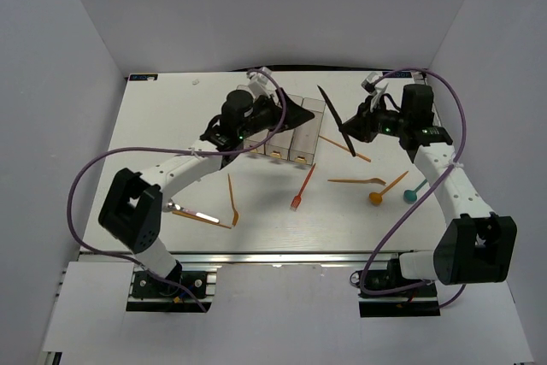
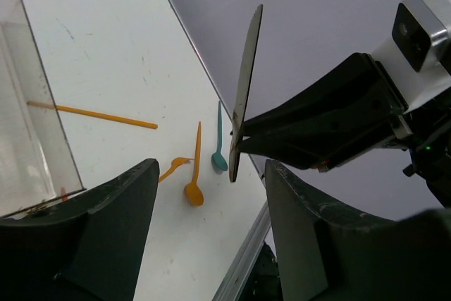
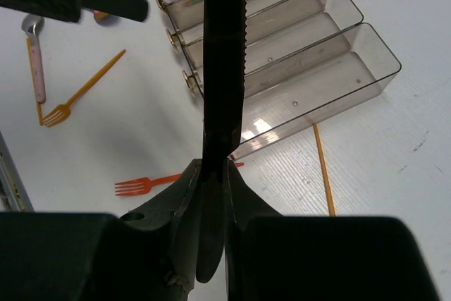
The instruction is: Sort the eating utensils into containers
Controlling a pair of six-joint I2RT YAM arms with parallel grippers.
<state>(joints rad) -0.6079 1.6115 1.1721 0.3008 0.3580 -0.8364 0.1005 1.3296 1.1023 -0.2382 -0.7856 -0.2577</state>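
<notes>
Two robot arms at a white table (image 1: 162, 126): the right gripper (image 3: 213, 174) clamps one dark serrated knife (image 3: 224, 47) beside clear rectangular plastic bins (image 3: 366, 54).
Three bins show. The left gripper (image 1: 289, 113) gapes empty over them. Loose: six orange or red utensils (image 1: 232, 200), one teal spoon (image 1: 413, 192).

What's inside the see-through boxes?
In the right wrist view the two nearest containers look empty. The black knife in the right gripper covers a strip of each, and the farther ones run off the picture, so I cannot tell about those.
</notes>
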